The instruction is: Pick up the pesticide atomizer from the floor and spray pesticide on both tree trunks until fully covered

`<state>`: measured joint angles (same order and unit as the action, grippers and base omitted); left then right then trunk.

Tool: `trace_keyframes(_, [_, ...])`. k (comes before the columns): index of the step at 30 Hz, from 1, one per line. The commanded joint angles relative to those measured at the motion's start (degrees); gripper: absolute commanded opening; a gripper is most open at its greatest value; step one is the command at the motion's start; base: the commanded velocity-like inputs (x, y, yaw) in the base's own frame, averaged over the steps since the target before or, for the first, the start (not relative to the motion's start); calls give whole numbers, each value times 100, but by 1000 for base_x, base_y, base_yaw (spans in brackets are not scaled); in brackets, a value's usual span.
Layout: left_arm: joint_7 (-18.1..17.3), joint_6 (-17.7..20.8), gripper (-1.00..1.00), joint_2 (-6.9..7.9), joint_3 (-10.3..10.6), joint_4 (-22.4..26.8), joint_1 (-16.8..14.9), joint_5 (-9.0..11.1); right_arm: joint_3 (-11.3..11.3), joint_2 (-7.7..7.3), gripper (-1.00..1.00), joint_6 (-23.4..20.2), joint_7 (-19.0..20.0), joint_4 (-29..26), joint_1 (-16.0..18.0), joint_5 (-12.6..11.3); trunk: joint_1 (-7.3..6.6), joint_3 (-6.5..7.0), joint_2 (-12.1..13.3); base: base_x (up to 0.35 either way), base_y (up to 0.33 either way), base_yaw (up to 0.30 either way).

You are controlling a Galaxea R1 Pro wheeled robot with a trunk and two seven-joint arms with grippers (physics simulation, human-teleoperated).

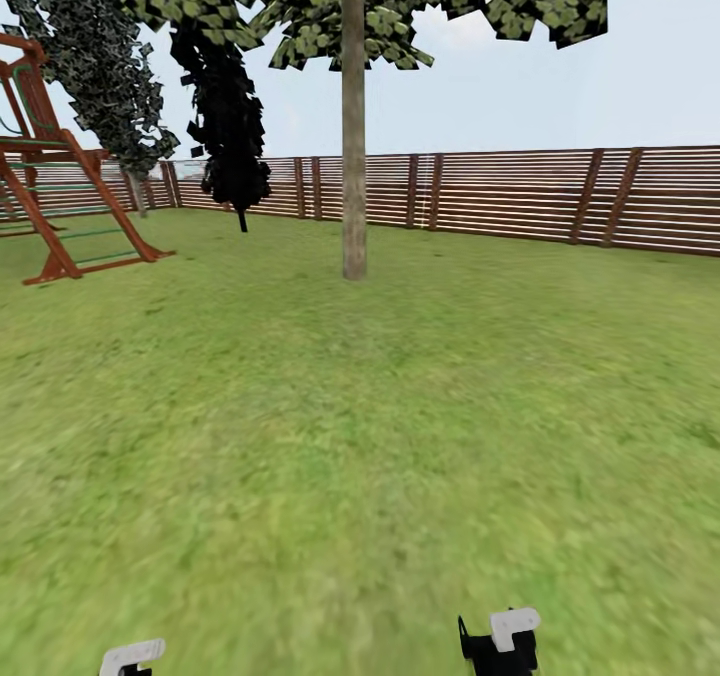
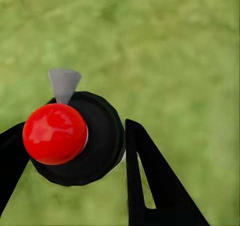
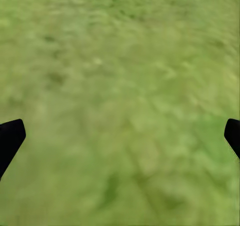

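Head camera forward, wrist cameras facing grass (image 3: 120, 85)

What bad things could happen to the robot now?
The atomizer sits between the left gripper's fingers, seen from its red top; if the hold is loose it might slip onto the grass. The tree trunk stands well ahead across the lawn, so spraying from here would probably miss it. The play frame off to the left could snag a careless turn.

One grey-trunked tree (image 1: 353, 156), two dark trees (image 1: 228, 126), one climbing frame (image 1: 60, 196), one atomizer (image 2: 75, 136)

A fenced garden: grass lawn (image 1: 400, 436), slatted wooden fence (image 1: 520, 191), trees (image 1: 353, 106), wooden play frame (image 1: 60, 196).
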<state>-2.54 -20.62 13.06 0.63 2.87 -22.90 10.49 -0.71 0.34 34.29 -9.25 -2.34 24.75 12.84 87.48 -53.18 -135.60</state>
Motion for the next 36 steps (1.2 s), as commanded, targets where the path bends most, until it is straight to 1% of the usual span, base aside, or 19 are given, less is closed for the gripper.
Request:
trace_keyframes(1, [-27,-15,-100,1,8,-5,-4,49,-8,1,100,7,-51,5,4,61,2,-6,-2,336,0,0])
trace_keyframes(36, [-27,-16,-100,0,8,-5,-3,48,-8,1,100,7,-51,5,4,61,2,-6,-2,336,0,0])
